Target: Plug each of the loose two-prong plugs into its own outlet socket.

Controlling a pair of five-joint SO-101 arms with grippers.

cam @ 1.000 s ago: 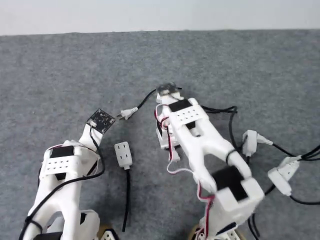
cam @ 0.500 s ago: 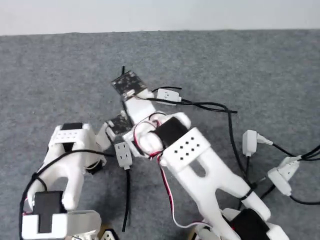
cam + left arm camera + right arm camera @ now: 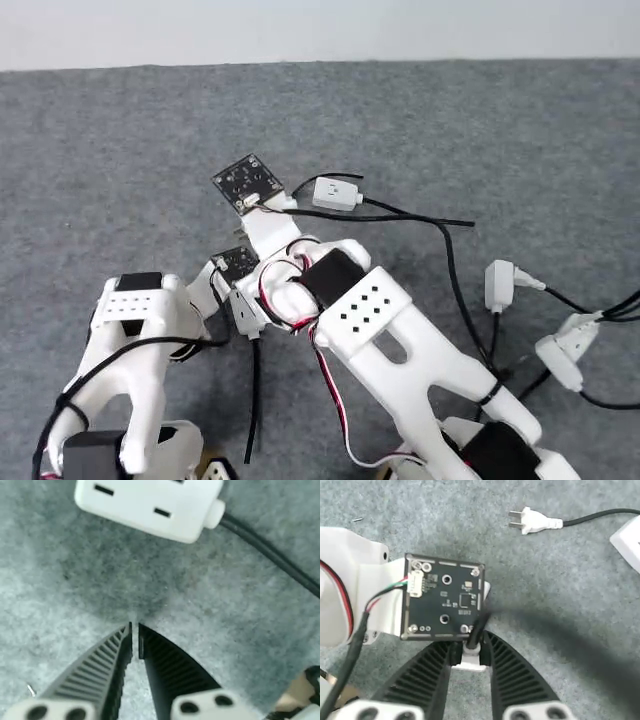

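We're risking an arm clash over the outlet socket [image 3: 145,502].
Our right gripper [image 3: 470,645] is clamping a white corded piece [image 3: 469,665], left gripper [image 3: 135,630] is pinched shut empty; both are crowding it.

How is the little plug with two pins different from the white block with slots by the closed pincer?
The two-prong plug shows two bare metal pins sticking out; the outlet socket shows narrow dark slots instead. The plug is slim and tapers into its cord; the outlet socket is a broad, rounded block. Both are white, trail a black cord and lie on the grey carpet.
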